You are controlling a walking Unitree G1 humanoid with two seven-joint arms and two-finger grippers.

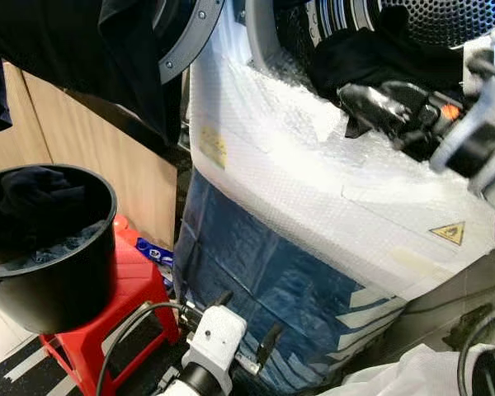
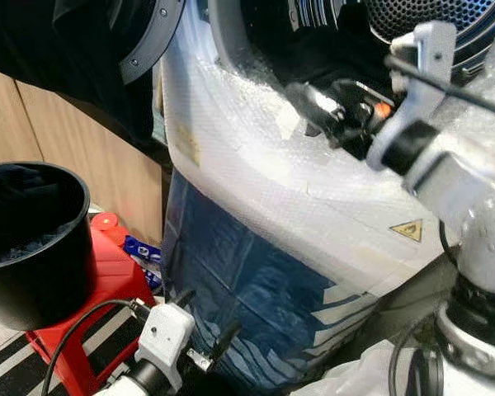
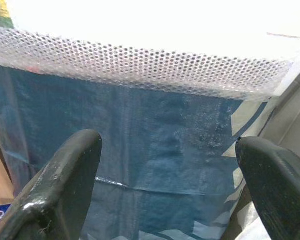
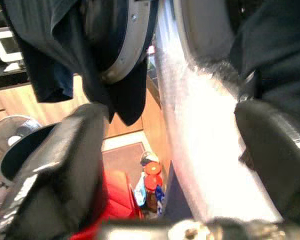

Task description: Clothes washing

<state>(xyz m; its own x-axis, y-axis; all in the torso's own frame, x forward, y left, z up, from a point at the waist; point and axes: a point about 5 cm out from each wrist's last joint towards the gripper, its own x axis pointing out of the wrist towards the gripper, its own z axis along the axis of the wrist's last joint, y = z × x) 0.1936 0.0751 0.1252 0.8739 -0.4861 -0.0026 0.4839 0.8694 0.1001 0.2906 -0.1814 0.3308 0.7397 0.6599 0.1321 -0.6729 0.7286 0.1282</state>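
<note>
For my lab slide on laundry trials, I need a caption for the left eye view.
Right gripper at the washer's drum opening beside a dark garment; black bucket of clothes on a red stool.

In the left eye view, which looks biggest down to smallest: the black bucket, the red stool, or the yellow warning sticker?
1. Black bucket
2. Red stool, partly hidden beneath the bucket, so unsure
3. Yellow warning sticker

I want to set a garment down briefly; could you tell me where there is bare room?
The bubble-wrapped washer front below the drum opening is bare. The black bucket holds clothes; the right claw and dark garment crowd the opening.
</note>
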